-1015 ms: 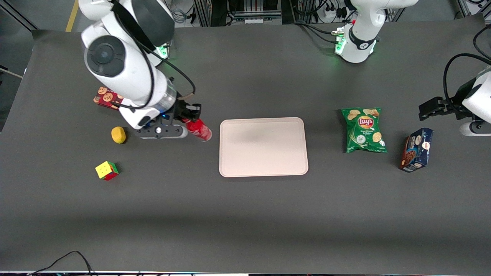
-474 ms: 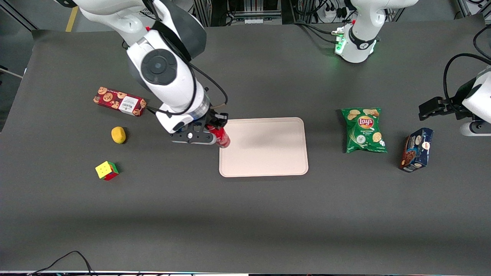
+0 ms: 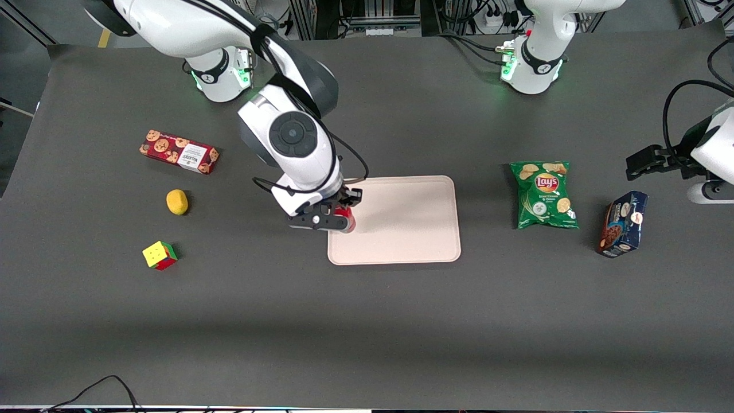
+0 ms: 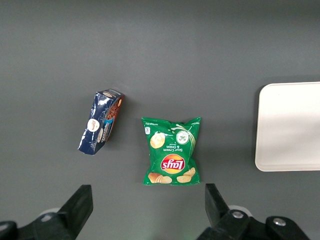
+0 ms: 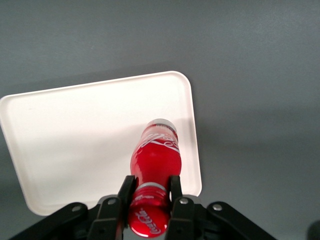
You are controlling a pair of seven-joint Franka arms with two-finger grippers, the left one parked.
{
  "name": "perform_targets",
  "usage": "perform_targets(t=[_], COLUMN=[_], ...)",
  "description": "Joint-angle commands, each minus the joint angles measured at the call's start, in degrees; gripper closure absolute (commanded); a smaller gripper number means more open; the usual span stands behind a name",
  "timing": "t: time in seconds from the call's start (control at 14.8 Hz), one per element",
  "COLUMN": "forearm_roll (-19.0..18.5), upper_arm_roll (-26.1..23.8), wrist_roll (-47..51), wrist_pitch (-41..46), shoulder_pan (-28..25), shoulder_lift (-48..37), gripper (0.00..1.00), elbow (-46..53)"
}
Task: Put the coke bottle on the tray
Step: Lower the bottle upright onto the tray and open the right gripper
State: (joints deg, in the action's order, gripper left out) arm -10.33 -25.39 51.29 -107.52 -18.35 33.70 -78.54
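Gripper, 2 fingers clamped on coke bottle, apparently high above the tray.

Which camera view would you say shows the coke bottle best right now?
The right wrist view: the coke bottle hangs over the tray, clamped by the gripper. The front view shows only a red sliver; the left wrist view shows none.
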Motion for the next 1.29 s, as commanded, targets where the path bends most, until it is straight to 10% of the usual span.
perform_targets(t=[0.0, 0.95, 1.22], forearm_roll=[-2.2, -3.6, -3.7], upper_arm_roll=[-0.5, -0.5, -0.5], wrist_roll=[1.8, 2.1, 2.1], wrist_pitch=[-1.7, -7.6, -7.8], shoulder_pan=[-0.1, -0.1, -0.1], shoulder_lift=[2.5, 4.9, 4.9], gripper=[1.00, 1.00, 0.25], elbow=[0.4, -2.7, -2.8])
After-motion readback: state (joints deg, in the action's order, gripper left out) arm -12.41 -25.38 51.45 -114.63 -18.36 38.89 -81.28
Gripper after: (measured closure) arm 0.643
